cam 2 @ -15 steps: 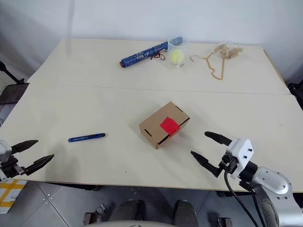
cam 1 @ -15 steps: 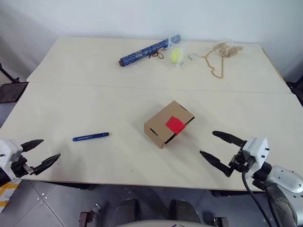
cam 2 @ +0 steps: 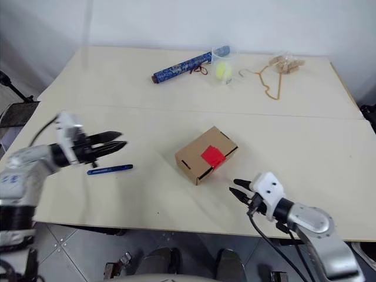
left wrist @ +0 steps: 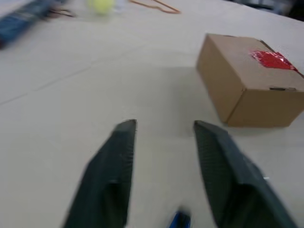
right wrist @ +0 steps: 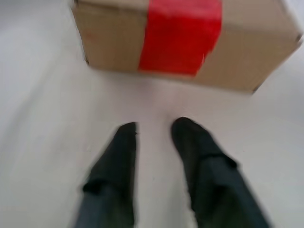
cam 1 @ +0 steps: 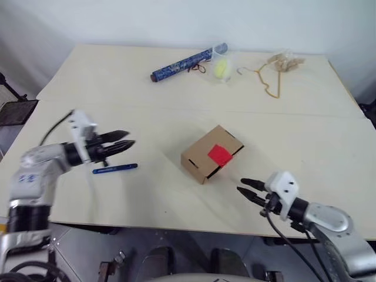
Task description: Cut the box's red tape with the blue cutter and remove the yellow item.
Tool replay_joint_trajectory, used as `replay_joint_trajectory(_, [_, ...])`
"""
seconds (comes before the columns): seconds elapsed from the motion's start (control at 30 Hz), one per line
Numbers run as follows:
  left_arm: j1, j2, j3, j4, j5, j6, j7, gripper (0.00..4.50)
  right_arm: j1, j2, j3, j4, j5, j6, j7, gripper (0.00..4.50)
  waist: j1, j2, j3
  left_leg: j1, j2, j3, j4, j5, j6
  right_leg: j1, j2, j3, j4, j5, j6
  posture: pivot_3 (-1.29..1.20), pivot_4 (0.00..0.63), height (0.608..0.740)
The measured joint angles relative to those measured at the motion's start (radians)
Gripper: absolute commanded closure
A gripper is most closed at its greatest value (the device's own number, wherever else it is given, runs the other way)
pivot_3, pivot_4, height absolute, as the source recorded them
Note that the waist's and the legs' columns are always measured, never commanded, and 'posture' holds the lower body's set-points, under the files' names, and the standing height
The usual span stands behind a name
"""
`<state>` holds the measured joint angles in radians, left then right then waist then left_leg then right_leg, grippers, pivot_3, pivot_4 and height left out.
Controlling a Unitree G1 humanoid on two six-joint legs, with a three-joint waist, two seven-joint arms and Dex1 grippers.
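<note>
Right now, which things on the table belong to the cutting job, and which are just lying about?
Part of the job:
- box
- red tape on the box
- blue cutter

Just lying about, at the far edge of the table:
- dark-blue patterned roll
- clear cup with a yellow-green ball
- hanger
- bag of clothespins

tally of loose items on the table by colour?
Blue: 2, the blue cutter and the patterned roll
Brown: 1, the box with the red tape
Yellow-green: 1, the ball in a clear cup
Tan: 2, the hanger and the bag of pegs
Total: 6
</note>
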<state>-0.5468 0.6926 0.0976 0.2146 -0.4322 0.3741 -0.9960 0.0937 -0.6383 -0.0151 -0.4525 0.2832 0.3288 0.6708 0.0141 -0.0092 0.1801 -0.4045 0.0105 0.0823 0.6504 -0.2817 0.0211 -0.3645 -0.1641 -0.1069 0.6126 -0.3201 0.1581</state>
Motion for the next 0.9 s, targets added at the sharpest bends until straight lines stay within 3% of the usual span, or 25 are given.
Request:
replay_joint_trajectory(0.03, [-0.064,-0.045,-0.053,0.044,0.039,-0.015,0.004,3.84,-0.04,0.015,0.024,0.027,-0.026,0.007,-0.019,4.48,0.001,-0.001,0.0,-0.001,0.0,0.005,0.001,0.0,0.0,0.0,0.001,0.0,0.0,0.0,0.0,0.0,0.15,0.74])
replay_joint_trajectory(0.1, [-0.152,-0.12,-0.137,0.119,0.112,-0.055,0.017,4.48,-0.099,0.035,0.058,0.062,-0.063,0.022,-0.045,4.5,0.002,-0.001,0.0,-0.002,0.001,0.009,0.002,0.0,0.0,-0.002,0.001,0.0,0.0,0.0,0.0,0.0,0.15,0.74])
replay_joint_trajectory(0.2, [-0.224,-0.209,-0.234,0.201,0.188,-0.084,0.019,4.48,-0.181,0.052,0.103,0.116,-0.104,0.067,-0.061,4.5,-0.002,-0.001,0.0,-0.002,0.001,0.012,0.002,0.0,0.0,-0.004,0.001,0.001,0.0,0.0,0.0,0.0,0.15,0.74])
replay_joint_trajectory(0.33, [-0.227,-0.241,-0.303,0.221,0.23,-0.086,-0.025,4.48,-0.288,0.068,0.123,0.175,-0.117,0.123,-0.068,4.5,-0.017,-0.001,0.001,-0.004,0.003,0.013,0.001,0.0,0.0,-0.01,0.001,0.0,0.004,0.0,0.0,0.0,0.15,0.74])
replay_joint_trajectory(0.5, [-0.168,-0.239,-0.366,0.081,0.232,0.032,-0.11,4.48,-0.4,0.062,0.122,0.234,-0.117,0.161,-0.038,4.5,-0.016,-0.002,0.001,-0.004,0.003,0.013,0.004,0.0,0.0,-0.01,0.0,0.001,0.006,0.0,0.0,0.0,0.15,0.74])
replay_joint_trajectory(0.67, [-0.136,-0.281,-0.373,-0.008,0.226,0.149,-0.086,4.48,-0.493,0.018,0.121,0.341,-0.105,0.144,0.08,4.5,-0.013,-0.002,0.001,-0.006,0.003,0.011,0.012,-0.001,0.003,-0.009,-0.001,0.001,0.008,0.0,0.0,0.0,0.15,0.74])
replay_joint_trajectory(0.9, [-0.113,-0.356,-0.377,-0.02,0.232,0.174,-0.021,4.48,-0.63,-0.019,0.153,0.622,-0.159,-0.01,0.25,4.5,-0.015,-0.002,0.001,-0.005,0.003,0.01,0.014,-0.002,0.004,-0.008,-0.001,0.002,0.009,0.002,0.0,0.0,0.15,0.74])
